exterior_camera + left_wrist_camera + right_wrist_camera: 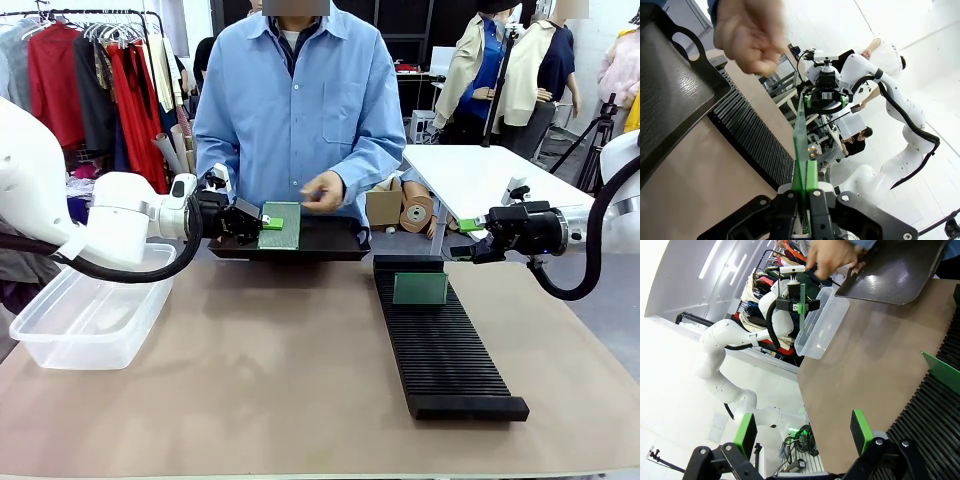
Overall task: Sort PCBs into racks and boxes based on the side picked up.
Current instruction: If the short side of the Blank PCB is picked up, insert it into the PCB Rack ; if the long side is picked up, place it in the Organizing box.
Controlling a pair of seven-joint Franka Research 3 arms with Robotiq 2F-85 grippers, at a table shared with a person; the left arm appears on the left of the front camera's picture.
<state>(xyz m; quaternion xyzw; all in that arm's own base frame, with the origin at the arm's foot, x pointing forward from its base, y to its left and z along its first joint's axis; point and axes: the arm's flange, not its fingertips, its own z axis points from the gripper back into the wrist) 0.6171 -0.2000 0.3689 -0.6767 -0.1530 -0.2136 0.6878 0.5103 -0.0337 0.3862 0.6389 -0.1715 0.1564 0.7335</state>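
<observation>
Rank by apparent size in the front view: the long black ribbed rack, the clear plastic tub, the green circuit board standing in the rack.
1. Long black ribbed rack
2. Clear plastic tub, somewhat smaller
3. Green circuit board standing in the rack

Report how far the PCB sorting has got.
Done: one PCB stands upright in the black rack. In hand: the left gripper grips another PCB by its edge above the tray. The clear box looks empty; the right gripper is open.

The left gripper reaches toward the middle with its fingers clamped together, while the right gripper hangs with fingers spread apart, holding nothing.
</observation>
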